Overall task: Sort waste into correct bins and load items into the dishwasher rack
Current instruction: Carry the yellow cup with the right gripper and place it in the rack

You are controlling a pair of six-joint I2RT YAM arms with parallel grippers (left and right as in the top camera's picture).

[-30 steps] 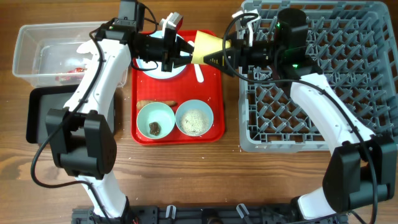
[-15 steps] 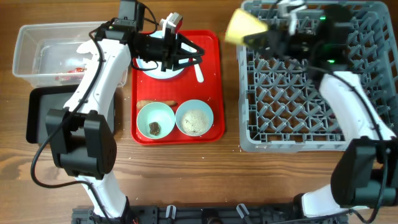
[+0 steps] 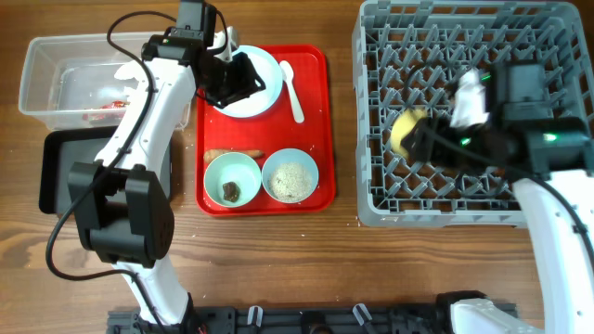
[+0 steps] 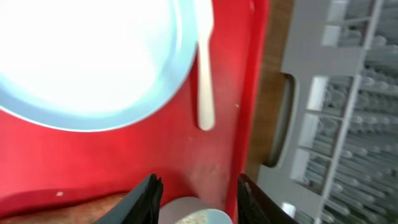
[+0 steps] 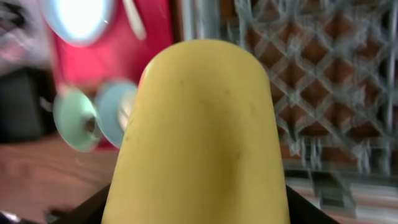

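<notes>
Yellow cup (image 3: 408, 132), clamped in the right gripper (image 3: 425, 139), hangs over the rack (image 3: 520, 56) by the table's right edge, not yet seated, while the left gripper (image 4: 198, 193), parted and empty, hovers above the plate (image 3: 267, 83); spoon (image 3: 291, 83), rice bowl (image 3: 290, 176), lump bowl (image 3: 232, 178) and sausage (image 3: 234, 153) wait on the red tray (image 3: 316, 199), and the wrapper (image 3: 107, 105) already lies in the far-left tub (image 3: 46, 56).

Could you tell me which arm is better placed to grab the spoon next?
Left: the left gripper, open and empty, hovers by the spoon; the right gripper holds the yellow cup over the rack.

text: none legible | labels: none | numbers: none | signs: none
</notes>
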